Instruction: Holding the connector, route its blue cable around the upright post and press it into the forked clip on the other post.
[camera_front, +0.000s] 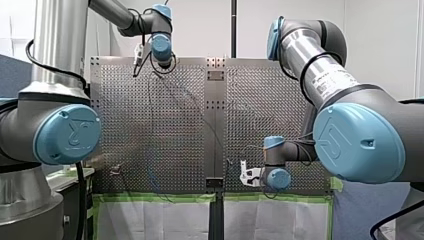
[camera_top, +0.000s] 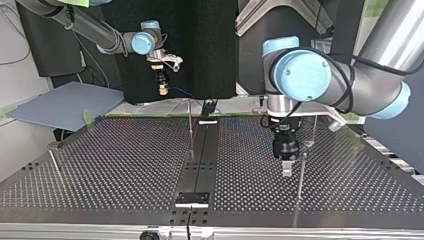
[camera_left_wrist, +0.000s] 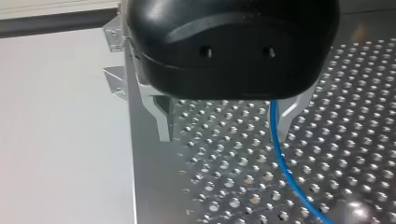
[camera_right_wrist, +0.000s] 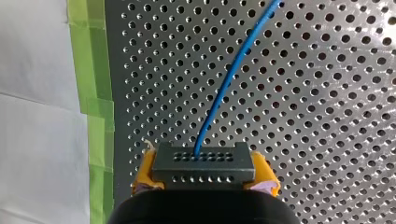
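In the right wrist view my right gripper (camera_right_wrist: 205, 179) is shut on the black connector (camera_right_wrist: 204, 163) with its yellow pads (camera_right_wrist: 145, 173). The blue cable (camera_right_wrist: 233, 70) leaves the connector and runs ahead over the perforated table. In the top view that gripper (camera_top: 162, 90) hangs above the table's far edge at the left. My left gripper (camera_left_wrist: 224, 135) is open just over the plate, and the blue cable (camera_left_wrist: 280, 158) passes close inside one metal finger (camera_left_wrist: 289, 116). In the top view my left gripper (camera_top: 286, 167) stands right beside a thin upright post (camera_top: 301, 175). Another post (camera_top: 190, 125) rises near the middle.
Green tape (camera_right_wrist: 91, 93) and white sheeting line the table edge beside my right gripper. More thin posts (camera_top: 54, 162) stand near the table's corners. A dark centre strip (camera_top: 202, 150) splits the perforated table (camera_top: 125, 165). A grey board (camera_top: 65, 102) lies off the table at the top view's left.
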